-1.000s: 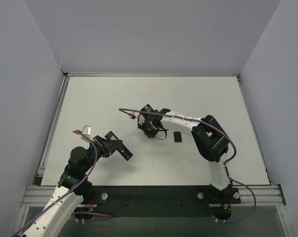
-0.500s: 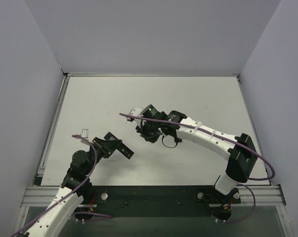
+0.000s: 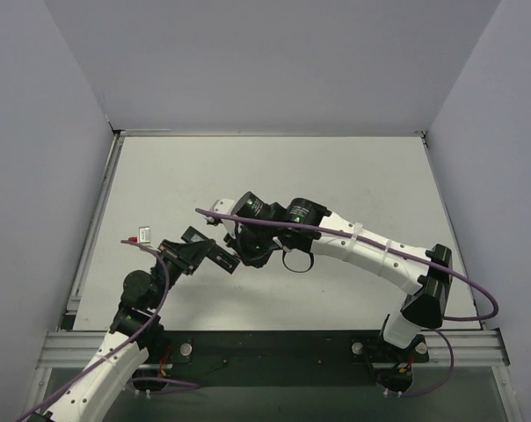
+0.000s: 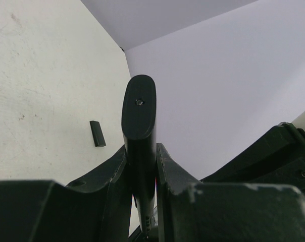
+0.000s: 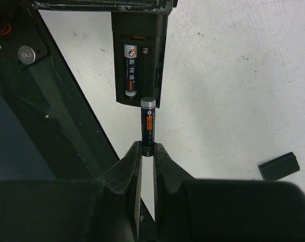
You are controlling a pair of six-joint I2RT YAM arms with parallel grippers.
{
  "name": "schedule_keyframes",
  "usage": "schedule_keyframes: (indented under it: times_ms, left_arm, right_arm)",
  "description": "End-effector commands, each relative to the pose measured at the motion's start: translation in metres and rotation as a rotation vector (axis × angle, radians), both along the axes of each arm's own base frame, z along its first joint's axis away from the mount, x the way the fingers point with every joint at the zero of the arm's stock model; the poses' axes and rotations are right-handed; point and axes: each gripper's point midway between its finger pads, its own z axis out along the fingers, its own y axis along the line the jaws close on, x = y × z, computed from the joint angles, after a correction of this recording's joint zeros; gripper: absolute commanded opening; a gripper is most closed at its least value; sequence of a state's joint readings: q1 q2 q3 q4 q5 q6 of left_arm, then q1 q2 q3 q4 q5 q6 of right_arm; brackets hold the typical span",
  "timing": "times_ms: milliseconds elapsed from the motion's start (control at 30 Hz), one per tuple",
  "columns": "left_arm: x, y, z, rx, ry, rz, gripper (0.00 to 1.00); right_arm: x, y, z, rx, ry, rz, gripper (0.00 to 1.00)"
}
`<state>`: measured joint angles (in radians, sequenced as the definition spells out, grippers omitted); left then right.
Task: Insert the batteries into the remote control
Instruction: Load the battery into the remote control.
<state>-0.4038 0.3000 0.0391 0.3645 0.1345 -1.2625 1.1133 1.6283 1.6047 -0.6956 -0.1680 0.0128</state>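
My left gripper is shut on the remote control, a slim black bar held above the table near the left of centre. In the right wrist view the remote control shows its open compartment. One battery lies in the compartment's left slot, and the slot beside it shows a bare spring. My right gripper is shut on the base of a second battery. Its silver tip sits just at the compartment's lower edge. From above, the right gripper is right next to the remote.
The short black cover piece lies flat on the white table, seen also at the right wrist view's lower right. The dark base rail runs along the near edge. Grey walls enclose the table.
The right arm has stretched out and swung left with its battery, from mid-table up to the remote. The left gripper has lifted the remote slightly toward it.
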Motion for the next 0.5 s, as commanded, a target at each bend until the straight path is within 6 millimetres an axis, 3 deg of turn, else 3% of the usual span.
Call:
schedule_keyframes:
  times_ms: [0, 467]
  left_arm:
    - [0.000, 0.002, -0.011, -0.033, -0.011, 0.008, 0.00]
    - [-0.001, -0.001, -0.005, -0.052, -0.022, -0.014, 0.00]
  right_arm:
    - [-0.008, -0.004, -0.001, -0.051, 0.047, -0.030, 0.00]
    - [-0.004, 0.015, -0.004, -0.055, 0.059, -0.031, 0.00]
